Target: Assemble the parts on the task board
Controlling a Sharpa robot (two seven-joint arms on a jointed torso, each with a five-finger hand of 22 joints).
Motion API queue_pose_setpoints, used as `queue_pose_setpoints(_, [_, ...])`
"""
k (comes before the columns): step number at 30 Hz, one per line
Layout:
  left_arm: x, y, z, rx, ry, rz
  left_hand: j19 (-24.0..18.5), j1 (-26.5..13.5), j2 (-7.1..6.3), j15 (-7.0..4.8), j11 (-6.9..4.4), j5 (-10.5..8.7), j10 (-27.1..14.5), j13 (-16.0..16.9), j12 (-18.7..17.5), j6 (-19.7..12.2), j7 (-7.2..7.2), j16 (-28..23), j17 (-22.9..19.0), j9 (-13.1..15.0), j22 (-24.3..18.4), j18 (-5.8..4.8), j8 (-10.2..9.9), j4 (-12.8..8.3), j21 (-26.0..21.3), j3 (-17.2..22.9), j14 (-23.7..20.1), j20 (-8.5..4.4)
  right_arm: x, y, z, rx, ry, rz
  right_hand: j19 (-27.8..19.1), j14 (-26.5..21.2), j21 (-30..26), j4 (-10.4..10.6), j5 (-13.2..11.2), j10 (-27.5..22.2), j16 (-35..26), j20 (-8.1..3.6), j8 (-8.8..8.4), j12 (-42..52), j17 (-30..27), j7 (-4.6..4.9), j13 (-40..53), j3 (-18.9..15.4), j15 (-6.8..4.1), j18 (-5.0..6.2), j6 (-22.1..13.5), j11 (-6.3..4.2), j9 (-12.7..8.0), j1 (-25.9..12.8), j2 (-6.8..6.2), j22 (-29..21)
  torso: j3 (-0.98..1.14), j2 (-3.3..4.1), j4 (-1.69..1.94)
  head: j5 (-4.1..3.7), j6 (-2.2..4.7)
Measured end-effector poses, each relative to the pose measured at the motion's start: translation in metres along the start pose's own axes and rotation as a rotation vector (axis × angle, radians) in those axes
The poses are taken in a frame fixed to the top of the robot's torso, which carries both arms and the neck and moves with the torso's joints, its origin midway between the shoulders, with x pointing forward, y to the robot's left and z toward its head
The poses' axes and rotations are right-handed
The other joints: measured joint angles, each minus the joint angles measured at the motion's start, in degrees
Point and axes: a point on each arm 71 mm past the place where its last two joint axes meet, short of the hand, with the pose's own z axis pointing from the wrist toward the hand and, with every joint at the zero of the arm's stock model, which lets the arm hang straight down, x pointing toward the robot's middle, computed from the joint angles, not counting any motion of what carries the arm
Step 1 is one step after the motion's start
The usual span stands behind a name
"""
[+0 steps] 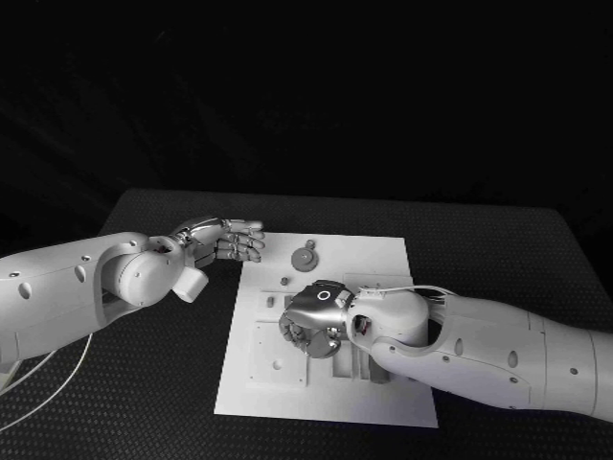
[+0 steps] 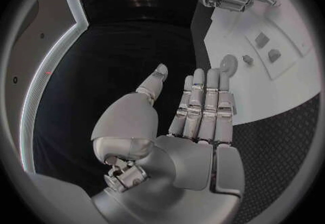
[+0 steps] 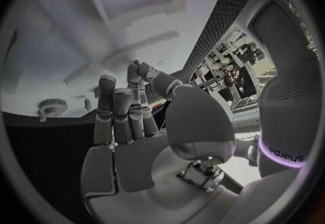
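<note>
— What is hard to see?
— The right hand (image 1: pixel 315 321) hovers over the task board (image 1: pixel 337 395), hiding its middle; its fingers (image 3: pixel 122 113) are partly curled, most likely holding something.
— The left hand (image 1: pixel 227 240)?
— Over the black table (image 1: pixel 141 402) beside the board's far edge, fingers extended, empty. A round part (image 1: pixel 304 257) lies near it.

The only lettering I can read is the brand word "sharpa", printed on the white arm casing (image 3: pixel 284 151) beside a glowing ring in the right wrist view; I find nothing legible elsewhere.
</note>
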Motion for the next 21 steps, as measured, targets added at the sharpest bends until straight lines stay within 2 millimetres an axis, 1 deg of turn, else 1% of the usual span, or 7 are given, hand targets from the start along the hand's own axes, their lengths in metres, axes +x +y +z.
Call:
queue_pose_setpoints(3, [-0.0001, 0.0000, 0.0000, 0.000, 0.000, 0.001, 0.00, 0.00, 0.00, 0.00, 0.00, 0.00, 0.00, 0.00, 0.00, 0.00, 0.00, 0.00, 0.00, 0.00, 0.00, 0.00, 0.00, 0.00, 0.00, 0.00, 0.00, 0.00, 0.0006, 0.0012, 0.0013, -0.003, 0.003, 0.000, 0.00, 0.01, 0.00, 0.00, 0.00, 0.00, 0.00, 0.00, -0.03, 0.00, 0.00, 0.03, 0.03, 0.00, 0.00, 0.00, 0.03, 0.00, 0.08, 0.01, 0.01, 0.00, 0.00, 0.01, 0.00, 0.00, -0.02])
queue_pose_setpoints(4, [0.0000, 0.0000, 0.0000, 0.000, 0.000, 0.001, 0.00, 0.00, 0.00, 0.00, 0.00, 0.00, 0.00, 0.00, 0.00, 0.00, 0.00, 0.00, 0.00, 0.00, 0.00, 0.00, 0.00, 0.00, 0.00, 0.00, 0.00, 0.00, 0.0008, 0.0015, 0.0015, -0.003, 0.004, 0.000, 0.00, 0.01, 0.00, 0.00, 0.00, 0.00, 0.00, 0.00, -0.12, 0.01, 0.00, 0.03, 0.05, 0.00, 0.00, 0.00, 0.02, 0.00, 0.93, 0.01, 0.01, 0.00, 0.00, 0.01, 0.00, 0.00, -0.02])
queue_pose_setpoints(6, [0.0001, 0.0000, 0.0000, 0.000, 0.001, 0.001, 0.00, 0.00, 0.00, 0.00, 0.00, 0.00, 0.00, 0.00, 0.00, 0.00, 0.00, 0.00, 0.04, 0.00, 0.00, 0.00, 0.00, 0.00, 0.00, 0.00, 0.00, 0.00, 0.0011, 0.0020, 0.0019, -0.004, 0.007, 0.000, 0.00, 0.01, 0.00, 0.00, 0.00, 0.00, 0.00, 0.00, -0.12, 0.01, 0.00, 0.04, 0.08, 0.00, 0.00, 0.00, 0.01, 0.00, 1.35, 0.02, 0.02, 0.00, 0.00, 0.01, 0.00, 0.00, -0.05])
queue_pose_setpoints(9, [0.0003, 0.0000, 0.0000, -0.001, 0.002, 0.001, 0.00, 0.00, 0.00, 0.00, 0.00, 0.00, 0.00, 0.00, 0.00, 0.00, 0.00, 0.00, 0.05, 0.00, 0.00, 0.00, 0.00, 0.00, 0.00, 0.00, 0.00, 0.00, 0.0035, 0.0017, 0.0020, -0.002, 0.017, 0.000, 0.00, 0.01, 0.00, -0.01, -0.02, 0.00, 0.00, 0.00, 0.05, 0.01, 0.00, 0.06, 0.08, -0.01, 0.00, 0.00, -0.01, 0.00, 1.34, 0.03, 0.03, 0.00, 0.00, 0.01, 0.00, 0.02, -0.06])
queue_pose_setpoints(11, [0.0002, 0.0000, -0.0001, -0.001, 0.002, 0.002, 0.00, 0.00, 0.00, 0.00, 0.00, 0.00, 0.00, 0.00, 0.00, 0.00, 0.00, 0.00, 0.04, 0.00, 0.00, 0.00, 0.00, 0.00, 0.00, 0.00, 0.00, 0.00, 0.0047, 0.0011, 0.0017, 0.001, 0.023, 0.000, 0.00, 0.01, 0.00, -0.01, 0.13, 0.00, 0.00, 0.01, 0.07, 0.01, 0.00, 0.06, 0.06, -0.01, 0.00, 0.00, -0.02, 0.00, 2.20, 0.04, 0.04, 0.00, -0.01, 0.01, 0.00, 0.03, -0.09])
queue_pose_setpoints(21, [0.0000, 0.0001, -0.0005, -0.001, 0.002, 0.002, 0.00, 0.00, 0.00, 0.00, 0.00, 0.00, 0.00, 0.00, 0.00, 0.00, 0.00, 0.00, 0.04, 0.00, -0.05, 0.00, 0.00, 0.00, 0.00, 0.00, 0.00, 0.00, 0.0049, 0.0007, 0.0017, 0.008, 0.034, -0.002, 0.01, 0.00, 0.00, -0.07, 0.19, 0.00, 0.00, 0.02, 0.07, 0.00, 0.00, 0.15, 0.10, -0.08, 0.01, 0.00, -0.14, 0.00, 2.85, 0.17, 0.17, 0.00, -0.02, 0.00, 0.00, 0.06, -0.20])
